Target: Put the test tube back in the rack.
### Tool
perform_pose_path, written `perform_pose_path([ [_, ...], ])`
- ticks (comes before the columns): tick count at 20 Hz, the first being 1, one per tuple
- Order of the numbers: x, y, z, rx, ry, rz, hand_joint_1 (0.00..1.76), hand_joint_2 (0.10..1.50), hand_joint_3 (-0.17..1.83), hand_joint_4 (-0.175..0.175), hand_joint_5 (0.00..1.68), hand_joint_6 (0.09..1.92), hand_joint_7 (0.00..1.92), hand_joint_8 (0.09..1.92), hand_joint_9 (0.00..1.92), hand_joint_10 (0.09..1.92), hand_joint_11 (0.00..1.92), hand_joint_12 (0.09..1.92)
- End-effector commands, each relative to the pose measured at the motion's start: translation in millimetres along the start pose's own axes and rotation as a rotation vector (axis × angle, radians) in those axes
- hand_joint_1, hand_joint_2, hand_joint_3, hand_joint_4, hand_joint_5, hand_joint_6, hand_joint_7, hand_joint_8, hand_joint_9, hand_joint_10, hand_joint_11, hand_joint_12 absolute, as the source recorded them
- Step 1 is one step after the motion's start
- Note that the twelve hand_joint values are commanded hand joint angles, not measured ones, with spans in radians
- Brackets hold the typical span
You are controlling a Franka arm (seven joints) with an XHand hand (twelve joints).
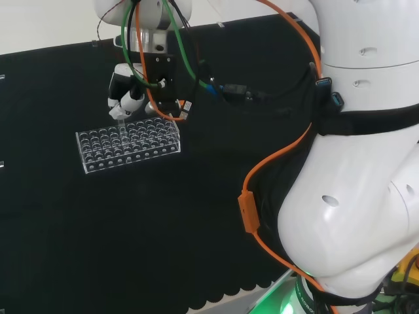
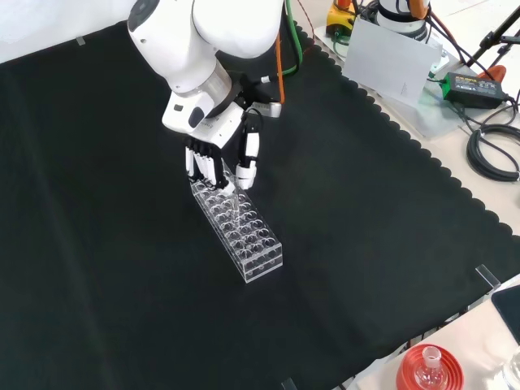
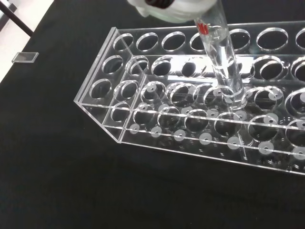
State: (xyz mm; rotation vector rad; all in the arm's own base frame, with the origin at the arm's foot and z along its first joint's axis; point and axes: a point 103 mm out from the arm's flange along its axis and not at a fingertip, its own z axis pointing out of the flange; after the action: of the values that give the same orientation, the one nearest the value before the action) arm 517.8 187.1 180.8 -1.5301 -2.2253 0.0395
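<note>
A black cloth [image 2: 97,244] covers the bench, and on it lies a clear rack [image 2: 237,230] with rows of round holes. Above the rack's far end in the front view, the hand [image 2: 219,158] hangs with fingers curled, pinching a clear tube [image 3: 222,62]. The tube stands nearly upright, its lower end down in one of the rack's holes in the wrist view.

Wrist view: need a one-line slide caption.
Clear test tube, held by the hand, lowered into a hole of the clear plastic rack on black cloth.
</note>
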Motion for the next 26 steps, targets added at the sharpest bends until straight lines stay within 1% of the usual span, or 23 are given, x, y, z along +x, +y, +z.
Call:
perform_pose_path([
  [1, 0, 1, 2, 0.007, 0.000, -0.004, 1.41, 1.07, -0.17, -0.175, 1.19, 0.64, 1.33, 0.73, 1.19, 0.46, 0.79, 1.21],
  [14, -1, 7, 17, 0.017, 0.000, -0.009, 1.41, 1.07, -0.17, -0.175, 1.20, 0.64, 1.33, 0.72, 1.19, 0.46, 0.79, 1.21],
  [24, 0, 11, 22, 0.015, -0.008, -0.012, 1.41, 1.07, -0.17, -0.175, 1.20, 0.64, 1.33, 0.72, 1.19, 0.46, 0.79, 1.21],
  [26, -1, 11, 22, 0.021, 0.007, -0.014, 1.41, 1.07, -0.17, -0.175, 1.20, 0.64, 1.33, 0.72, 1.19, 0.46, 0.79, 1.21],
])
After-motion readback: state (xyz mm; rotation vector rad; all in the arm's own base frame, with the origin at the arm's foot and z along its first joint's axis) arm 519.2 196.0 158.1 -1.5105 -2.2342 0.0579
